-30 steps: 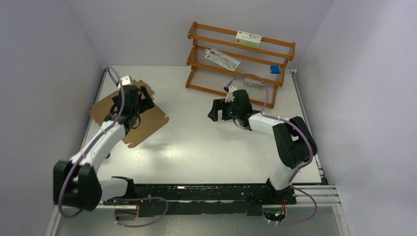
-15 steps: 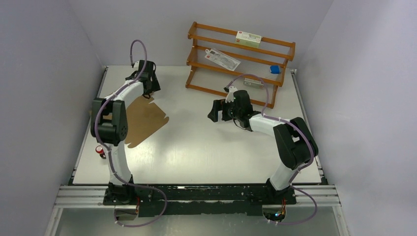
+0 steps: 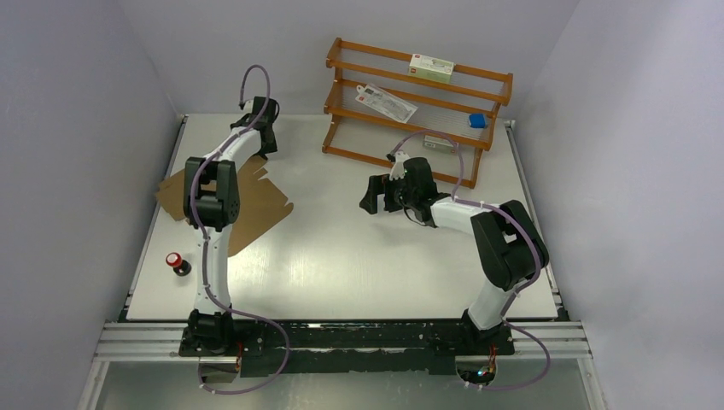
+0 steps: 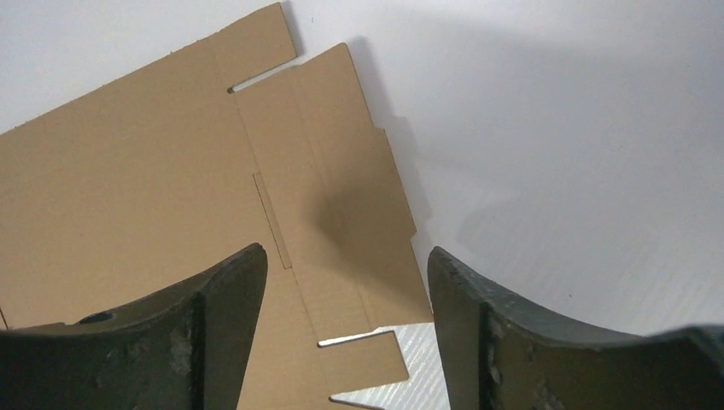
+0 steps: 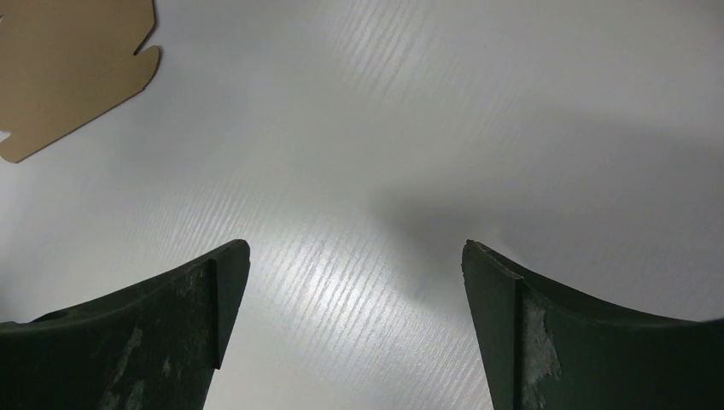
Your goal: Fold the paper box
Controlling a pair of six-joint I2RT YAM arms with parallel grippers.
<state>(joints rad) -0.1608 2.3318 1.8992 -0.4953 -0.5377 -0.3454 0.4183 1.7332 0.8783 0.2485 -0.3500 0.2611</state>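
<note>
White table (image 3: 341,256), left arm (image 3: 230,155) outstretched over flat paper box (image 3: 256,213), right arm (image 3: 461,213) mid-table, both jaws apart.

The table (image 3: 359,256) is overlooked from high above its near edge. The paper box (image 4: 128,188) is seen closely from the left wrist, its corner shared by the right wrist view.

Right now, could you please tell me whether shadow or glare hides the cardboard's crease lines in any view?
Left wrist view: a soft dark shadow smudges part of the paper box, yet creases and slots stay readable. Right wrist view: glare brightens the ribbed table; only the box's corner shows. Top external view: even light, faint shadows, creases too small to see.
</note>
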